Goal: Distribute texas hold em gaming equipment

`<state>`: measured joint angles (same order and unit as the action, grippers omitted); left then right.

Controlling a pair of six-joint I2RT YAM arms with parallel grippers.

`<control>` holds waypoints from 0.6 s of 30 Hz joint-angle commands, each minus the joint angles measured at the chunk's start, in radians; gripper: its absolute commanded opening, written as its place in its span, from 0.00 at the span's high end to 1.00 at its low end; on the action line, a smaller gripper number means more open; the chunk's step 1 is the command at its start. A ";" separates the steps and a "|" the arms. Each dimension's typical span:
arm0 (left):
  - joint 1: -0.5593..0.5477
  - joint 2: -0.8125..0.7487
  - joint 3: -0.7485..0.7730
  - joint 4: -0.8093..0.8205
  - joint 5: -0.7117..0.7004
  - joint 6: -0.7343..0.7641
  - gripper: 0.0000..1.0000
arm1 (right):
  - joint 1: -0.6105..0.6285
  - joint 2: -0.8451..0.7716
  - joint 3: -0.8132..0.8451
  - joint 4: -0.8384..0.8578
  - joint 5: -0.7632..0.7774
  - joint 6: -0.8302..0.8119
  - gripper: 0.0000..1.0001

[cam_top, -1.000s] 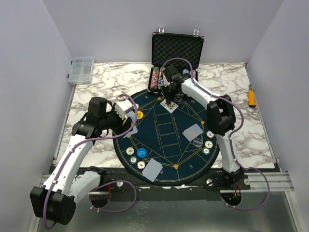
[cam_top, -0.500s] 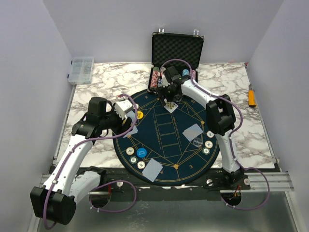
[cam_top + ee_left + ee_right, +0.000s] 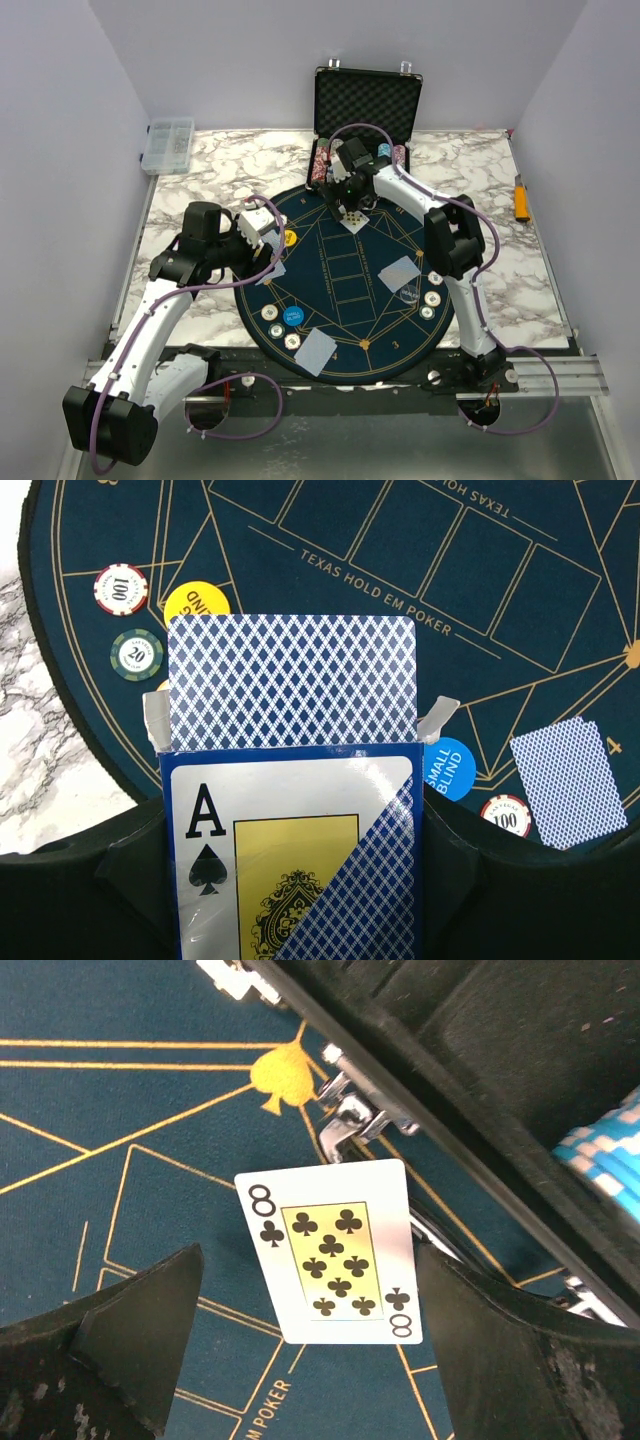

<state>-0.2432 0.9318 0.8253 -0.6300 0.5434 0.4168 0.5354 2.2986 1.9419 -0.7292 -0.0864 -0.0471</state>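
Partly done: chips [image 3: 291, 317] and face-down cards [image 3: 401, 271] are set around the mat [image 3: 345, 300]; an eight of clubs [image 3: 335, 1250] lies free at its far edge between the wide right jaws. The card box [image 3: 290, 810] is gripped by the left jaws; further dealing is judged outstanding.

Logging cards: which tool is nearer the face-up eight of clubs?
Right. The right tool hangs open above the eight of clubs; the left tool holds a card box over the mat's left edge.

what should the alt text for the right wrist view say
An eight of clubs lies face up on the blue mat, framed by the open right tool. An open case's edge crosses the upper right, with blue-and-white chips inside.
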 commanded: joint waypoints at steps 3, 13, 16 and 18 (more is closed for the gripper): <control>0.007 -0.012 0.004 0.023 0.041 0.016 1.00 | 0.007 -0.007 -0.075 0.017 -0.132 -0.094 0.16; 0.007 0.003 0.014 0.024 0.045 0.017 1.00 | 0.056 0.041 -0.023 -0.015 -0.242 -0.343 0.24; 0.007 0.001 0.011 0.025 0.044 0.016 1.00 | 0.066 0.053 -0.011 -0.037 -0.257 -0.425 0.29; 0.007 -0.001 0.008 0.025 0.044 0.016 1.00 | 0.073 0.051 -0.017 -0.039 -0.264 -0.486 0.31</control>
<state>-0.2432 0.9363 0.8253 -0.6300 0.5529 0.4236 0.5842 2.3089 1.9121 -0.7177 -0.2707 -0.3843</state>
